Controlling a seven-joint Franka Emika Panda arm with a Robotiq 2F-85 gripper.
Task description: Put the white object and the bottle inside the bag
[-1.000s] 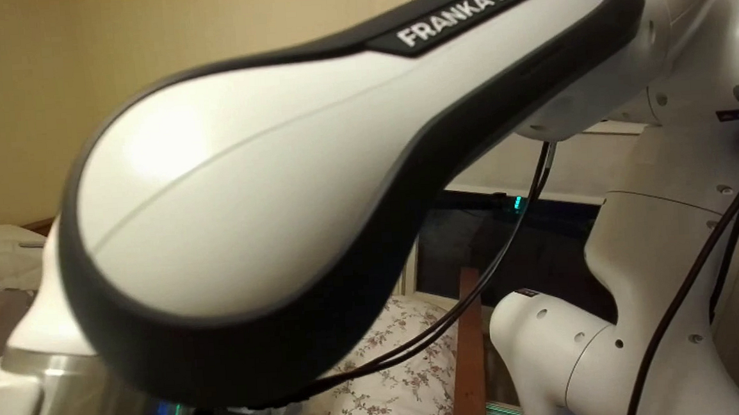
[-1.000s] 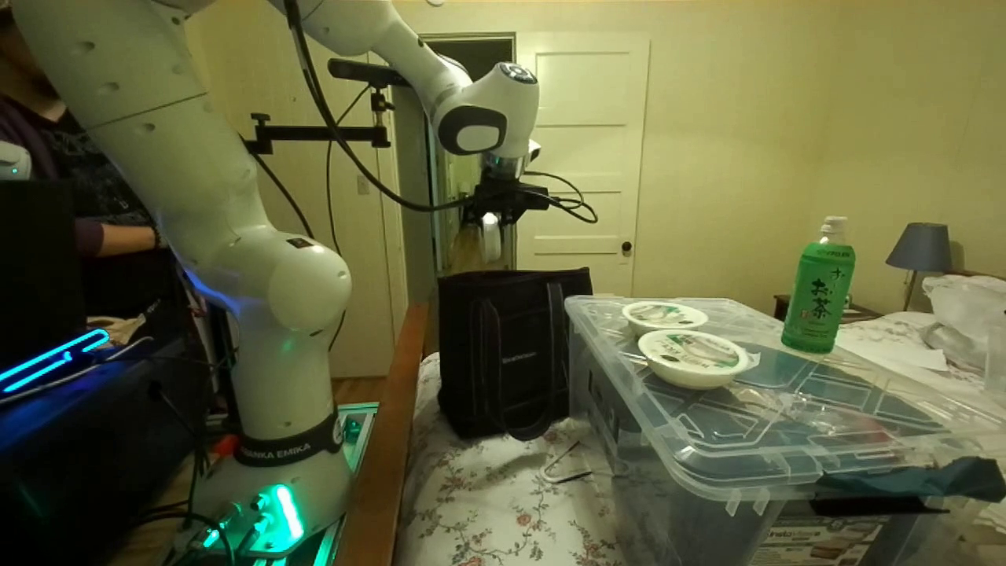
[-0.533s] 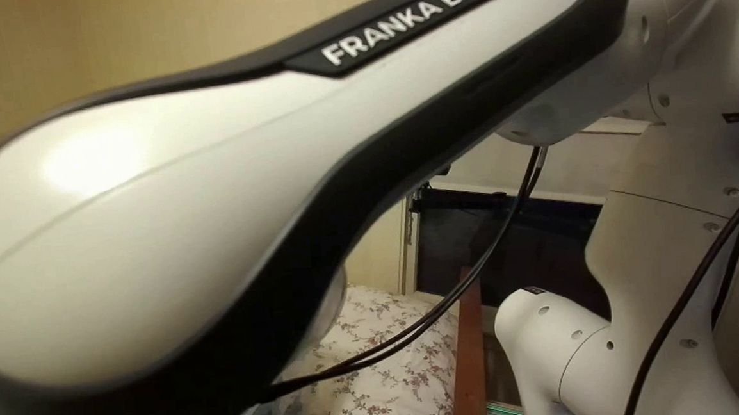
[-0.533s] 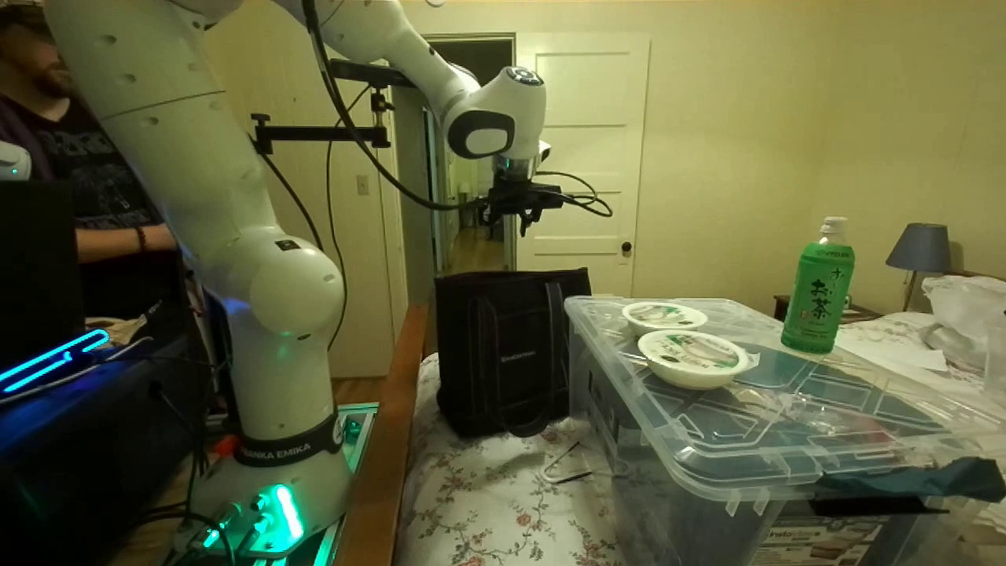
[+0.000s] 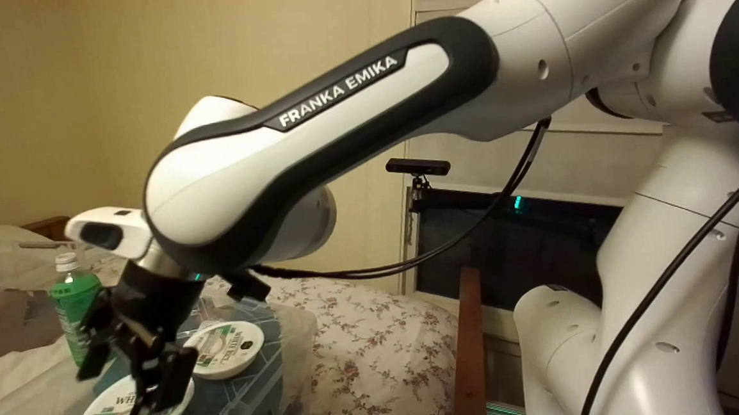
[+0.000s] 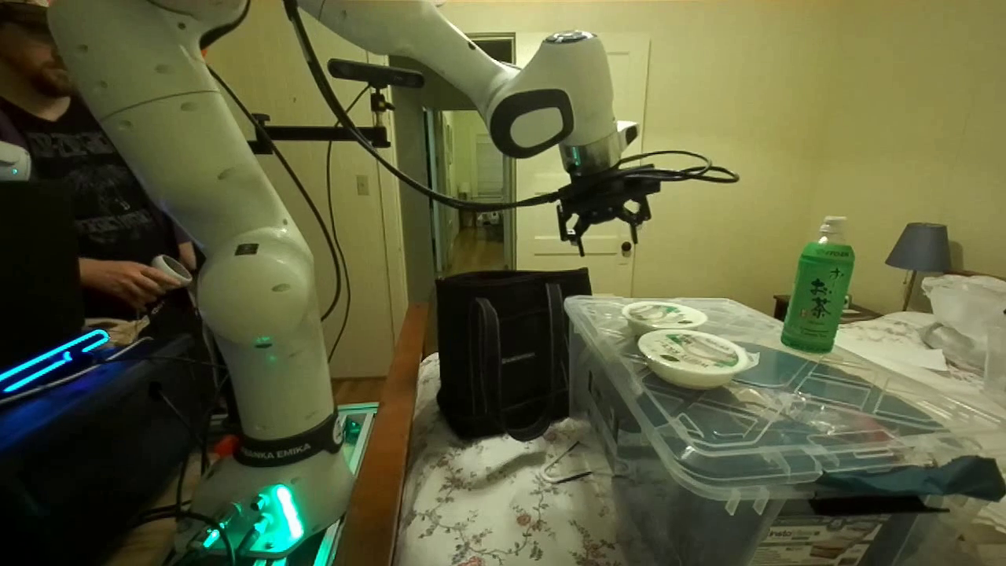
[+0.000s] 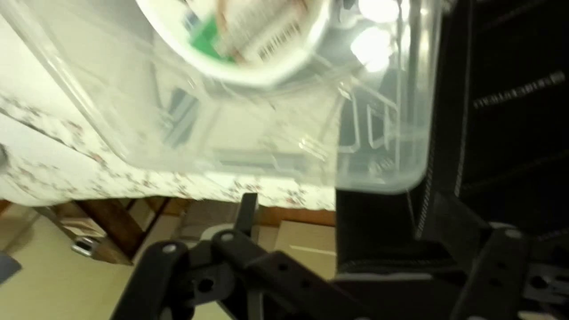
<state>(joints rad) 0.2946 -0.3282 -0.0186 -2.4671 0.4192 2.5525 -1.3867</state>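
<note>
Black tool: jaws spread wide, only air between.

In an exterior view, a black fabric tote bag stands mid-frame on a white floral cloth bedspread, just left of a clear plastic box-lid tabletop. On that tabletop's upper left part sits a round white plastic bowl with a printed lid, a matching round white plastic bowl just behind it. Right of both stands a green plastic bottle with a white cap. The black two-fingered pincer hangs higher in the frame, between bag and bowls from left to right.
</note>
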